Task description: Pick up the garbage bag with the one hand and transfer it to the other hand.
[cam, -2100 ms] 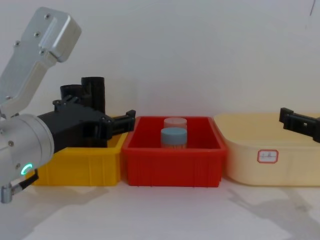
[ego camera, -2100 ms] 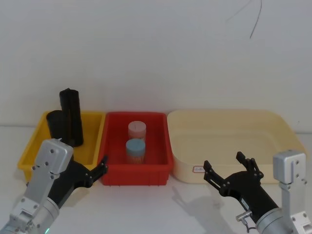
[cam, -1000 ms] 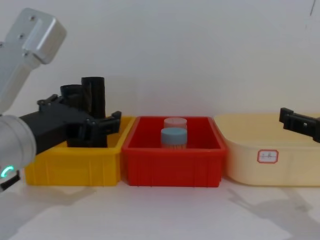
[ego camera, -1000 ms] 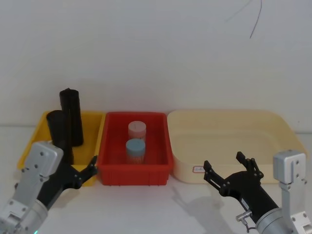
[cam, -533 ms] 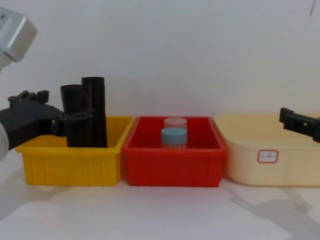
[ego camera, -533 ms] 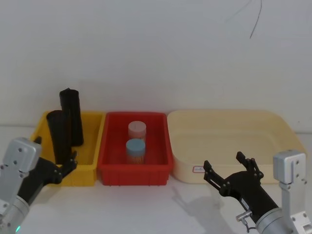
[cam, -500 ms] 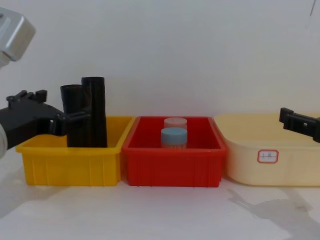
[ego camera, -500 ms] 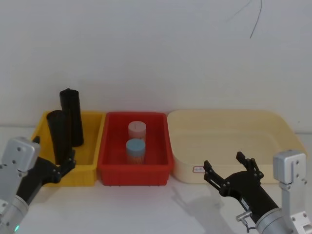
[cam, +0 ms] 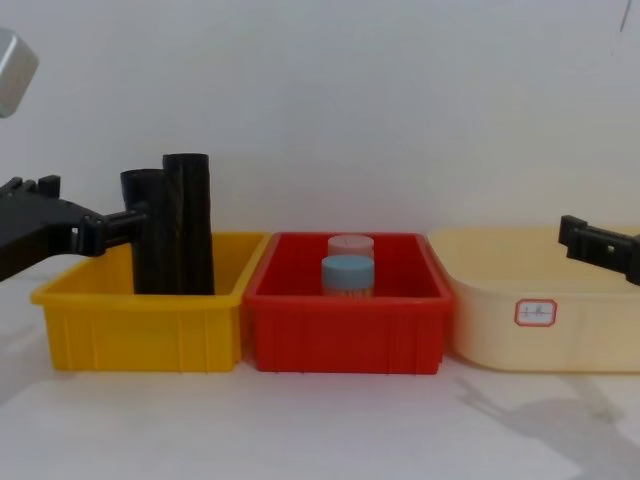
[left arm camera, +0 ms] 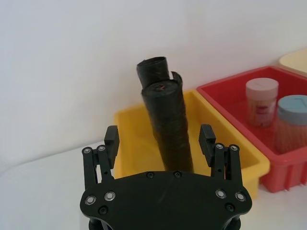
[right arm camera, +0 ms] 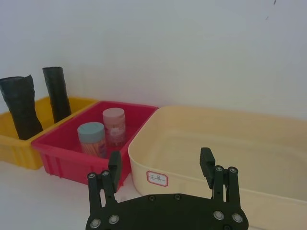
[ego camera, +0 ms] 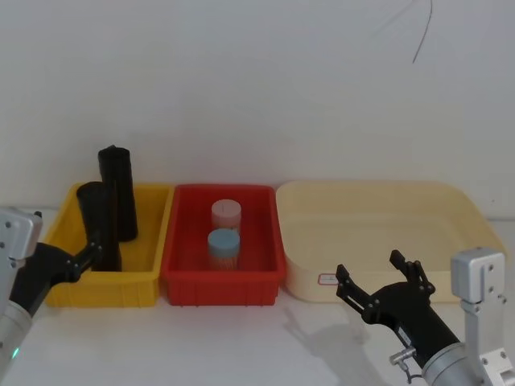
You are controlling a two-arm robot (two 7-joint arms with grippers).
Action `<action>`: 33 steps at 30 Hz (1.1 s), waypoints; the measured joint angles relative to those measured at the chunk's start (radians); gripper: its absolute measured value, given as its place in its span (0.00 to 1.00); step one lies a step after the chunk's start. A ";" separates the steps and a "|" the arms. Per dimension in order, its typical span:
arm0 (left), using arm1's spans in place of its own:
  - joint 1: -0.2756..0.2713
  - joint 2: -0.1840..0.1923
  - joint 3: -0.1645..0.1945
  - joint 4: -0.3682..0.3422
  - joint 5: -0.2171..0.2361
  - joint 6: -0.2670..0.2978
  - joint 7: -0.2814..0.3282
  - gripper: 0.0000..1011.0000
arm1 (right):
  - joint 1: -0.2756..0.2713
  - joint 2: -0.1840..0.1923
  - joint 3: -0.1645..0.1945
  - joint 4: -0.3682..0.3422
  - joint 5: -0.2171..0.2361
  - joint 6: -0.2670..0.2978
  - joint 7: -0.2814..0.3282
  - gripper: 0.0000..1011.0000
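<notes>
The left gripper (left arm camera: 159,138) is held at the left end of the yellow bin (cam: 140,330), its two black fingers spread wide apart with nothing clamped between them; from its wrist camera the garbage bag (left arm camera: 168,125) is seen standing upright straight ahead, centred in the gap, and whether a finger already touches it cannot be told. The garbage bag, a black roll of crinkly film, is stood on end in the near left part of the yellow bin, just in front of a taller black roll (ego camera: 118,189) with smoother sides; the two look to be touching or nearly so. The right gripper (ego camera: 368,267) is parked low in front of the cream bin (cam: 580,330), its fingers likewise open and empty. A red bin (ego camera: 185,285) holding a blue-capped jar (ego camera: 224,245) and a pink-capped jar (ego camera: 226,213) is set between the yellow and cream bins. The garbage bag is judged to be light and fairly firm as a tight winding, though its outer layers are likely to give a little and the film may be slippery, so a square, firm squeeze is called for. A hold around the middle, above the bin's rim, is judged best, so that one end is left free to be taken by the right gripper and the taller black roll is not knocked
</notes>
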State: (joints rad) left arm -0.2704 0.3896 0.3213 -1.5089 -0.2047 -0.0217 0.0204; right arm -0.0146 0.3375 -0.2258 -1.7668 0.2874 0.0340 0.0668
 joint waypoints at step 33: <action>-0.209 -0.119 0.005 0.324 -0.021 -0.089 -0.110 0.99 | 0.000 0.000 0.000 0.000 0.000 0.000 0.000 0.99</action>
State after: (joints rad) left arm -0.4793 0.2703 0.3267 -1.1853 -0.2254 -0.1109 -0.0899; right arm -0.0147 0.3375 -0.2258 -1.7667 0.2874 0.0340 0.0668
